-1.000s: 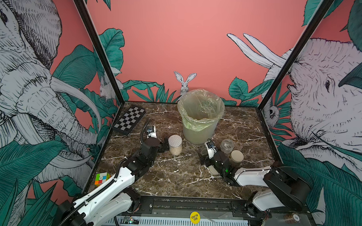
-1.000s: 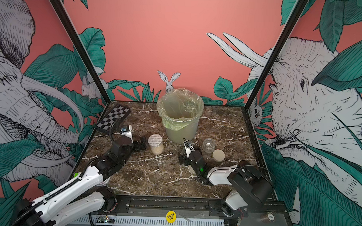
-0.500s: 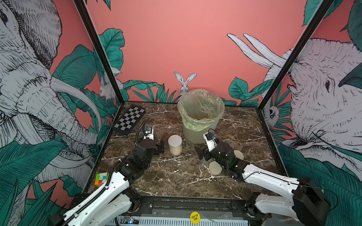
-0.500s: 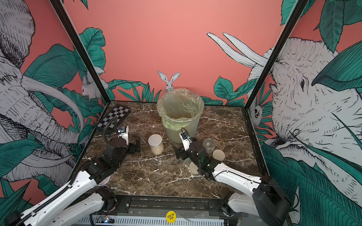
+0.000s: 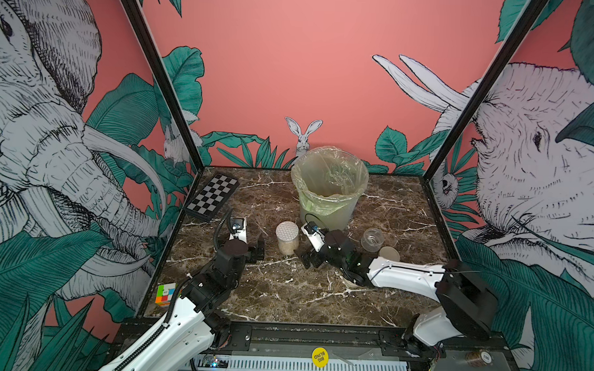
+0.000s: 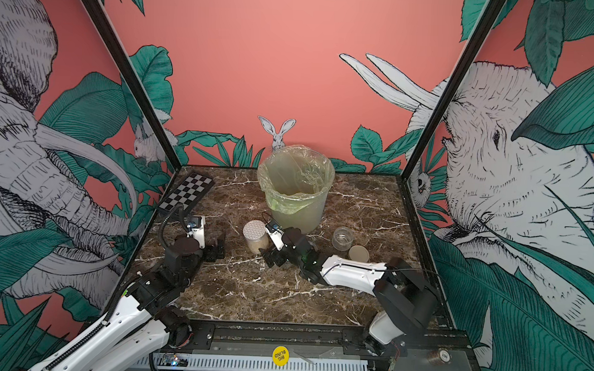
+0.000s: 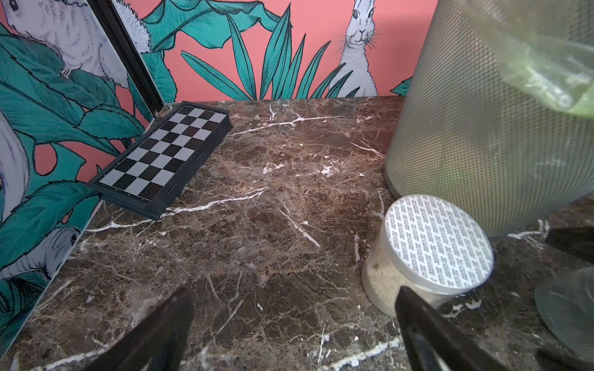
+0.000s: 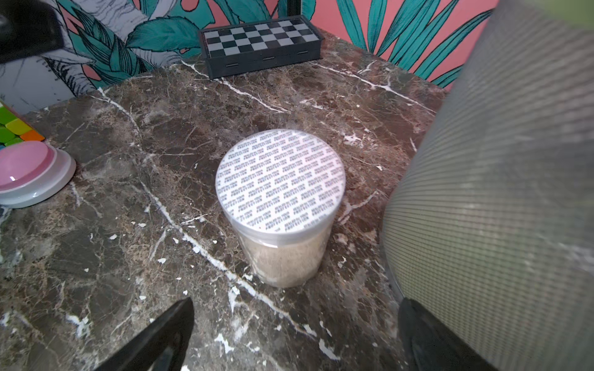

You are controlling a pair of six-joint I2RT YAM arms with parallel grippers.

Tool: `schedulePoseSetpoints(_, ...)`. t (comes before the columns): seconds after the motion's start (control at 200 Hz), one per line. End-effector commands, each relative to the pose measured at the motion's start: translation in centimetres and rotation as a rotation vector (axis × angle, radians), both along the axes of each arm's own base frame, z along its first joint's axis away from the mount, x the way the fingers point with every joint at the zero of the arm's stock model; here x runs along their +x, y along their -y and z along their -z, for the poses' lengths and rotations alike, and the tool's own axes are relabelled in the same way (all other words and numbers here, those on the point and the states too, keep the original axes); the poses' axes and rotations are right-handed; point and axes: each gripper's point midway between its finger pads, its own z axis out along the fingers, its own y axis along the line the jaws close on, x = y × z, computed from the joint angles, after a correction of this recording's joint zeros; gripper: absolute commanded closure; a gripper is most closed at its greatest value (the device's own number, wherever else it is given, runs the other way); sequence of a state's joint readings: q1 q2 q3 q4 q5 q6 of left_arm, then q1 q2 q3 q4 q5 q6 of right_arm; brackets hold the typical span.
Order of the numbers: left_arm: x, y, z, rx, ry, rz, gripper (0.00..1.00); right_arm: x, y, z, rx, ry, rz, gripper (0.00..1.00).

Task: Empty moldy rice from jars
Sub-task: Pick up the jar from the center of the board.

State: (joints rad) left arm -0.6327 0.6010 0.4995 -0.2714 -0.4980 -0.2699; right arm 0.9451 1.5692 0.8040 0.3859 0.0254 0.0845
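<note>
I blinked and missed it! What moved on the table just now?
The right claw swung over toward the tall jar, its arm stretching across the table. It's open, holding nothing. The left claw barely shifted and is also open. The tall jar, the clear jar and the bin stayed put.

Coral-pink back wall [image 5: 310, 57], elephant and leaf murals [image 5: 35, 133] (a rabbit [image 5: 303, 135] too), brown veined marble tabletop [image 5: 285, 294], black corner posts [image 5: 159, 76]
</note>
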Motion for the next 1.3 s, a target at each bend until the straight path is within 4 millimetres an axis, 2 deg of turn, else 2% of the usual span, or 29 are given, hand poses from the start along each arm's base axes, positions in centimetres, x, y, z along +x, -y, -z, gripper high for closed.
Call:
schedulePoseSetpoints(0.0,-0.4,0.4,0.6,-0.02,-0.011,0.026,0.0,1.4,-2.1,-1.8,0.049,0.051,0.003,0.01)
schedulePoseSetpoints(0.36,-0.9,0.0,1.5,-0.035,-0.007,0.019,0.0,3.5,-5.5,-0.6,-0.011,0.035,-0.026,0.01)
schedulePoseSetpoints(0.625,-1.1,0.0,1.6,-0.049,0.005,0.027,0.0,4.8,-6.9,0.3,-0.001,0.007,-0.021,0.02)
schedulePoseSetpoints(1.04,-0.9,0.2,1.6,-0.05,0.006,0.032,0.0,5.6,-7.7,0.6,0.022,-0.019,-0.033,0.02)
schedulePoseSetpoints(1.295,-0.8,0.2,1.4,-0.047,0.013,0.032,0.01,5.4,-8.0,1.0,0.033,-0.041,-0.049,0.12)
